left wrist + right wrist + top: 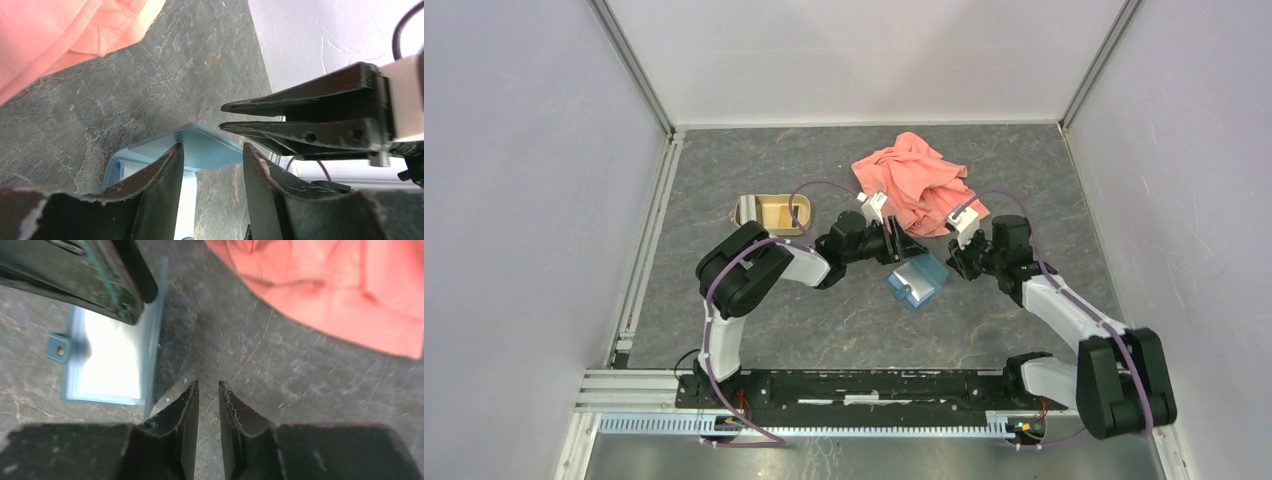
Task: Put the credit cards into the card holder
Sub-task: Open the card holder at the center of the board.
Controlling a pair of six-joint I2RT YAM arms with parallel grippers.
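We see the card holder (917, 281) lying open mid-surface, at 6 o'clock from the pink cloth (920, 183). Left tool (212, 155) released above it; right tool (207, 390) nearly clenched, grasping nothing, at its 3 o'clock.

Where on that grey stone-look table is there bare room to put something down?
The near strip between the teal-blue folding wallet and the arm bases is bare, as is the far-left corner beyond the tan oval-cornered tray. The middle is crowded: both grippers meet over the wallet, beside the salmon-pink cloth.
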